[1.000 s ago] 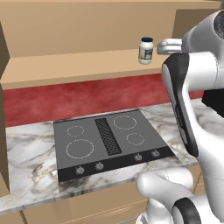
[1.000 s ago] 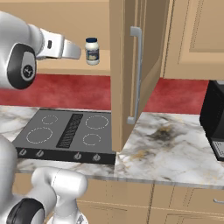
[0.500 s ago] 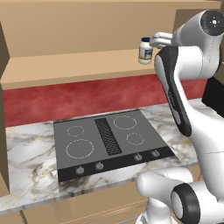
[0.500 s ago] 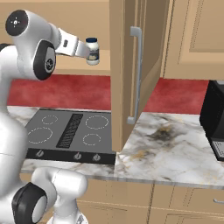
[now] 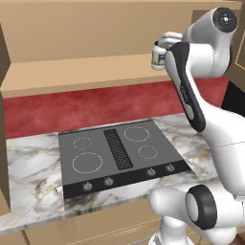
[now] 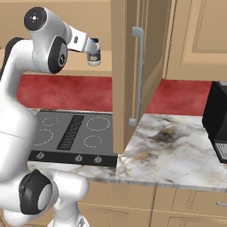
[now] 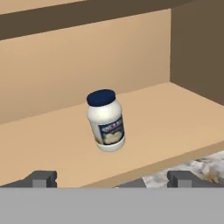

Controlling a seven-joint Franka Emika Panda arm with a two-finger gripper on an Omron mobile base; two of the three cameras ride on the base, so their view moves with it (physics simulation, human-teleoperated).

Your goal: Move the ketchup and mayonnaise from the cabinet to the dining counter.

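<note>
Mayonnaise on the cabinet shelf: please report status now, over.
Gripper open, facing the shelf, holding nothing. Mayonnaise upright on cabinet shelf, ahead of the fingertips, untouched. Nothing between them.

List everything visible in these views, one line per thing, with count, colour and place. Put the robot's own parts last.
mayonnaise: one, white jar with dark blue lid, upright on the cabinet shelf, nothing touching it.
cabinet: one, light tan wood, open above the worktop, shelf holding the jar.
cabinet door: one, tan, swung open, with a long silver bar handle.
cooktop: one, dark grey with white ring marks and a row of knobs, set in the marble worktop.
marble worktop: one, white-grey with brown veins, under the cabinet.
red backsplash: one, dark red, behind the cooktop.
black appliance: one, at the worktop's right end.
gripper: one, dark fingertips, open, short of the jar.
</note>
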